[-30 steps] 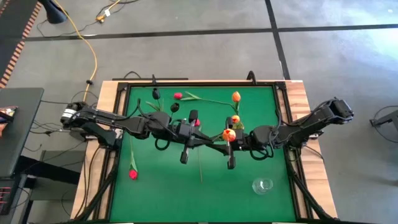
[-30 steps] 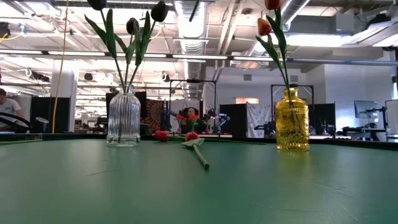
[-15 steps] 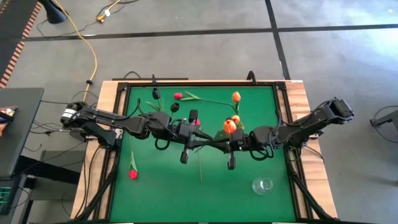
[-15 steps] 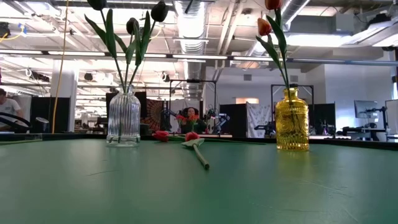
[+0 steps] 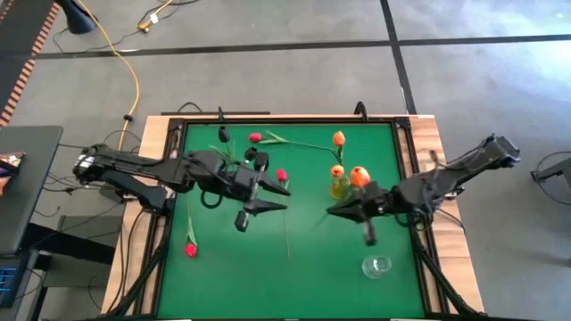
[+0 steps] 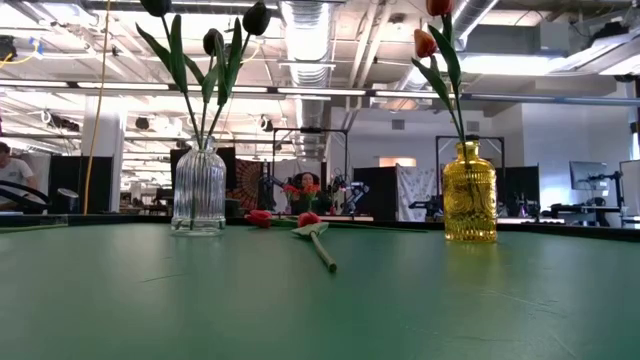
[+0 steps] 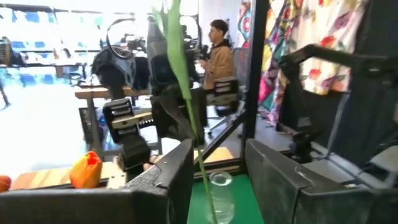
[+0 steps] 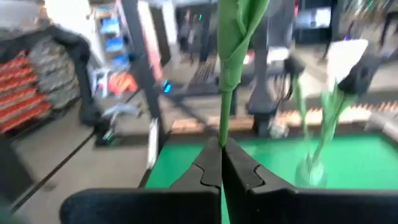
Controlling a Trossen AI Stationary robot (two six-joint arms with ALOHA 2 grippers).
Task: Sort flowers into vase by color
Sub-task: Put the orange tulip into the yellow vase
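orange tulip [image 5: 359,176] in right gripper [image 5: 332,211], seemingly beside yellow vase [image 5: 339,185].

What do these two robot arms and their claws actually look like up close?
Both arms are dark, nearly black, built of slim jointed segments with looping black cables along them. The left gripper and right gripper each end in two fingers: flat, matte black plates, tapering to a blunt point. No coloured markings show.
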